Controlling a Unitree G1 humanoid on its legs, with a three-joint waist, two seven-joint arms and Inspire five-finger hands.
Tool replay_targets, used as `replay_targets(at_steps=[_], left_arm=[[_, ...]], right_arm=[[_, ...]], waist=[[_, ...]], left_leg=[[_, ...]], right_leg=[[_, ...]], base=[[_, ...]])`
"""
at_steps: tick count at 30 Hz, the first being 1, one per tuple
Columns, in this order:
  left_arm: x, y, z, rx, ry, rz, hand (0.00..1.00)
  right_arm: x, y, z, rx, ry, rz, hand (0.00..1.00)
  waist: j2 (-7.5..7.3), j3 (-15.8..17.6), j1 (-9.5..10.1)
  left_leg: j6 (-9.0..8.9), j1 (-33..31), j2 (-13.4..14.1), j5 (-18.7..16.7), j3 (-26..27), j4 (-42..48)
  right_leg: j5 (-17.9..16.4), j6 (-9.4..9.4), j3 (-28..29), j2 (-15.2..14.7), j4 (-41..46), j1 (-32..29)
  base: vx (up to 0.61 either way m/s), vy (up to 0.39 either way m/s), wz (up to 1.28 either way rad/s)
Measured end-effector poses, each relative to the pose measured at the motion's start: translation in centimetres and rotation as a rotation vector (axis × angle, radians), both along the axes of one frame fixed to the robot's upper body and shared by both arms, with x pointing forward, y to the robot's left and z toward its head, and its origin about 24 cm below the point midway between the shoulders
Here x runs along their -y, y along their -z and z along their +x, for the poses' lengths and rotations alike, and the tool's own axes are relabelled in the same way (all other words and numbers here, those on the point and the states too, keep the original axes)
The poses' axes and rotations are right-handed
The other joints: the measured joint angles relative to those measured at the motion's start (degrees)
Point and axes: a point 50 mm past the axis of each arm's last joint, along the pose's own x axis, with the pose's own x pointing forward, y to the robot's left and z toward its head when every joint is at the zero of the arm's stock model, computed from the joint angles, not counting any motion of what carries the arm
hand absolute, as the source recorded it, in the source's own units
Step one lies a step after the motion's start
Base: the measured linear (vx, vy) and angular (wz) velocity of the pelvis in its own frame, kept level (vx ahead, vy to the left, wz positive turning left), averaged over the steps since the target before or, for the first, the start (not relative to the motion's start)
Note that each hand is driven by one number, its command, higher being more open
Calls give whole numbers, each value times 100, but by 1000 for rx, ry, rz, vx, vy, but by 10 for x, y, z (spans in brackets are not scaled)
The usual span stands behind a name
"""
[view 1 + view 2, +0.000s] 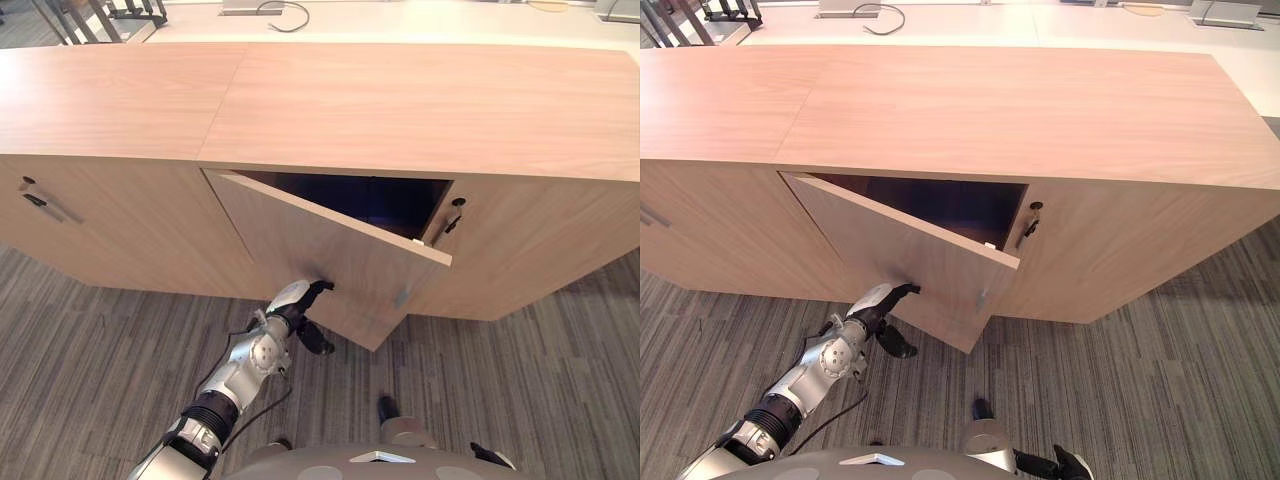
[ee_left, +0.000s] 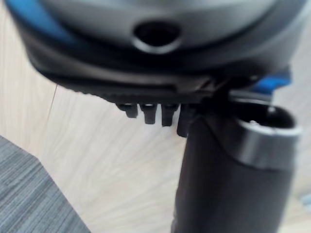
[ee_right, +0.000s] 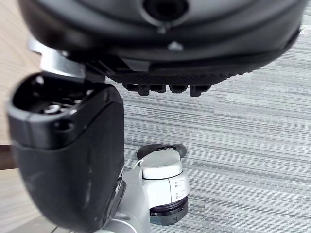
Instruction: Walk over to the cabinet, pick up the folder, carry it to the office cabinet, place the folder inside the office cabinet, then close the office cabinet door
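In the left eye view the office cabinet [image 1: 420, 110] runs across the upper half of the frame. Its door [image 1: 330, 250] stands ajar at the centre. The opening behind it is dark, and I cannot tell what lies inside. The left robot hand [image 1: 298, 304] reaches up from the lower left with its fingers [image 1: 320, 288] spread wide and one fingertip against the door's lower face, gripping nothing.

In the right eye view the right robot hand [image 1: 1072, 464] hangs at the bottom edge, right of centre, over the carpet [image 1: 1180, 370].

The left wrist view shows fingertips [image 2: 148, 113] close to the pale wood.

The right wrist view shows that hand relaxed and empty above the carpet.
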Motion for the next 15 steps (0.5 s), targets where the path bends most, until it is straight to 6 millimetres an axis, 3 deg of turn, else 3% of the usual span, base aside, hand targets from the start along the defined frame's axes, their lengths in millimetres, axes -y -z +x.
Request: replay_targets(at_steps=[11,15], left_arm=[[-17,-33,37,114,-200,-126,100],[-41,-34,43,112,-406,-264,100]], right_arm=[[-7,3,-9,-30,25,-3,100],[-10,4,-10,-27,46,-4,100]], waist=[[-28,-140,26],[-61,-163,27]], left_leg=[[48,4,-55,78,-16,-52],[48,20,-60,144,67,-119]], right_leg=[[255,15,-7,-45,-237,64],[404,5,45,-42,-379,67]], base=[[-43,13,-2],[-41,1,-10]])
